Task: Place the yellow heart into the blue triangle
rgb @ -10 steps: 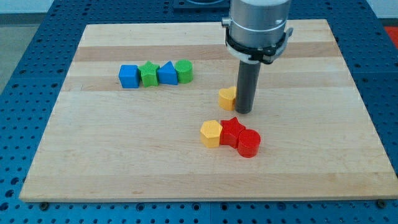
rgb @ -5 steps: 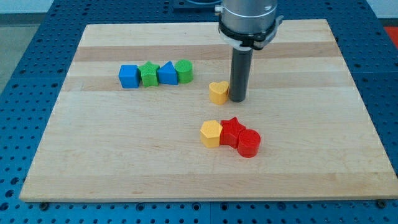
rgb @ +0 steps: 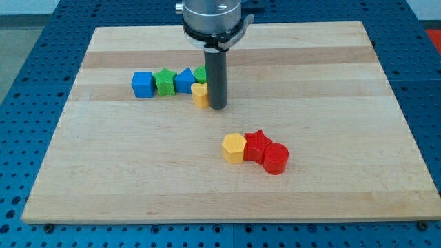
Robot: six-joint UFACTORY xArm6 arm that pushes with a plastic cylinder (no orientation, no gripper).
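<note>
The yellow heart (rgb: 200, 95) lies on the wooden board, just below and to the right of the blue triangle (rgb: 185, 81), close to it or touching. My tip (rgb: 218, 106) stands against the heart's right side. The rod partly hides the green cylinder (rgb: 200, 73) that sits right of the triangle.
A row at the upper left holds a blue cube (rgb: 142, 85), a green star (rgb: 165, 82), the blue triangle and the green cylinder. Below the middle sit a yellow hexagon (rgb: 234, 147), a red star (rgb: 258, 145) and a red cylinder (rgb: 275, 158), touching.
My tip has moved left and slightly up, pushing the yellow heart from the board's middle to the blue triangle's lower right. The other blocks have not moved.
</note>
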